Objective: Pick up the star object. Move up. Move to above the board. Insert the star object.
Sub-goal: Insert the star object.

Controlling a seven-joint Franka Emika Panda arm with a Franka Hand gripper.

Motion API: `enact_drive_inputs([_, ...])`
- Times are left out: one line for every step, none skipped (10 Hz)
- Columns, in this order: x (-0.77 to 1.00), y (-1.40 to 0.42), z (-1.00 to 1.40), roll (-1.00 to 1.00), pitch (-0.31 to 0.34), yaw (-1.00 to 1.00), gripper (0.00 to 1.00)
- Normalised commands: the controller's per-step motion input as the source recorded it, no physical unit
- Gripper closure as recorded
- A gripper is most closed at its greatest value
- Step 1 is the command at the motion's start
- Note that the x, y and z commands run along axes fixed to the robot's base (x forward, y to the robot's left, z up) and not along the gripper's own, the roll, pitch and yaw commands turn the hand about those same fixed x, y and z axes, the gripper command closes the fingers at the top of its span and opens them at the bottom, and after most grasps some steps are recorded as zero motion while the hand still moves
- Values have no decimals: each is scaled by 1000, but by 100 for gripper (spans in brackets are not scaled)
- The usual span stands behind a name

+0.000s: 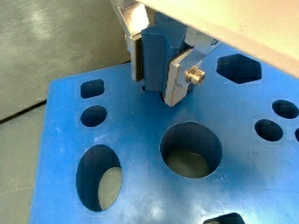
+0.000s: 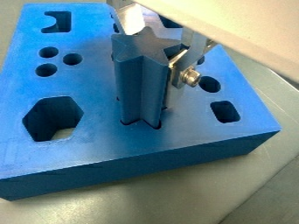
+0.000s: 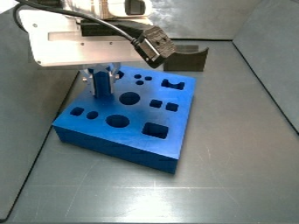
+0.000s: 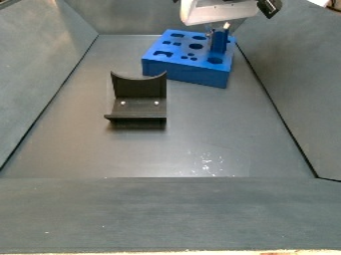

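The star object (image 2: pixel 142 79) is a tall blue star-section peg, upright with its lower end in a star hole of the board (image 2: pixel 105 149). It also shows in a wrist view (image 1: pixel 158 61) and in both side views (image 3: pixel 103 86) (image 4: pixel 217 42). My gripper (image 2: pixel 156 66) is shut on the star object's upper part, one silver finger (image 1: pixel 183 77) against its side, directly over the board. The board is a large flat blue block with several cut-outs (image 3: pixel 122 118) (image 4: pixel 193 55). Most of the peg stands above the board top.
The fixture (image 4: pixel 134 98), a dark bracket on a base plate, stands on the grey floor away from the board; it also shows behind the board (image 3: pixel 187 58). Grey walls enclose the floor. Open holes include a hexagon (image 2: pixel 49 118) and ovals (image 1: pixel 191 149).
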Motion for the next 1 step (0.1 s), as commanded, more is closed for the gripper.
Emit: enact_drive_inputs([3, -31, 0, 3, 0, 0, 100])
